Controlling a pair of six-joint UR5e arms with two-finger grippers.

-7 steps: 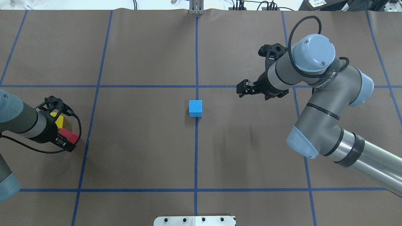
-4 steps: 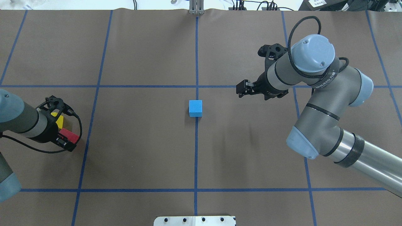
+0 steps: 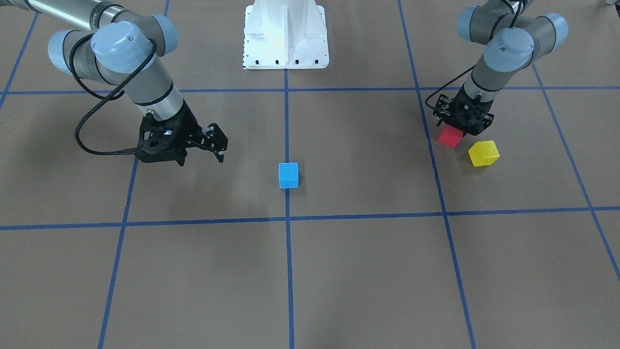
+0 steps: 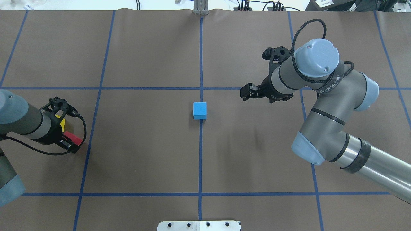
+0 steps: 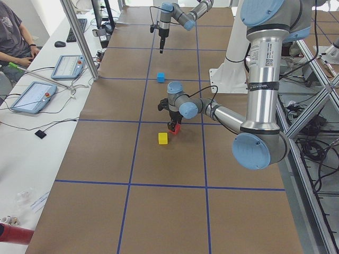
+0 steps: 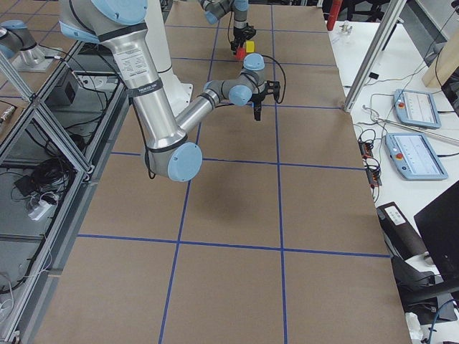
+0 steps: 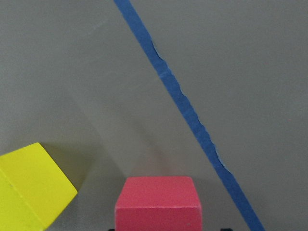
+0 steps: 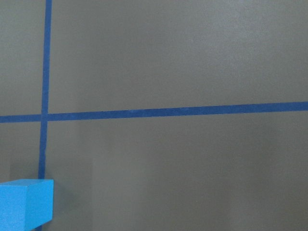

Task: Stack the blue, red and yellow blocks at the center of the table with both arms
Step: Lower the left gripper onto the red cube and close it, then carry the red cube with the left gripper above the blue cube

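Note:
The blue block [image 4: 200,110] [image 3: 288,175] rests alone on the table [image 4: 144,154], on the centre tape line, and also shows low left in the right wrist view [image 8: 24,204]. My right gripper [image 4: 246,93] [image 3: 219,144] hovers open and empty to its right. At the table's left, my left gripper [image 4: 72,141] [image 3: 453,133] is part open around the red block [image 3: 449,136] [image 7: 159,202]. The yellow block [image 3: 483,153] [image 7: 29,187] sits tilted right beside it, apart from the fingers and half hidden under the wrist in the overhead view.
The white pedestal base [image 3: 286,34] stands at the robot's edge of the table. Along the far edge, a side bench holds tablets [image 5: 33,96], a metal post [image 5: 79,39] rises, and a person [image 5: 10,37] sits.
The left wrist has shifted a little, pushing the red block slightly right and covering more of the yellow block. The right arm has hardly moved. The blue block is unmoved.

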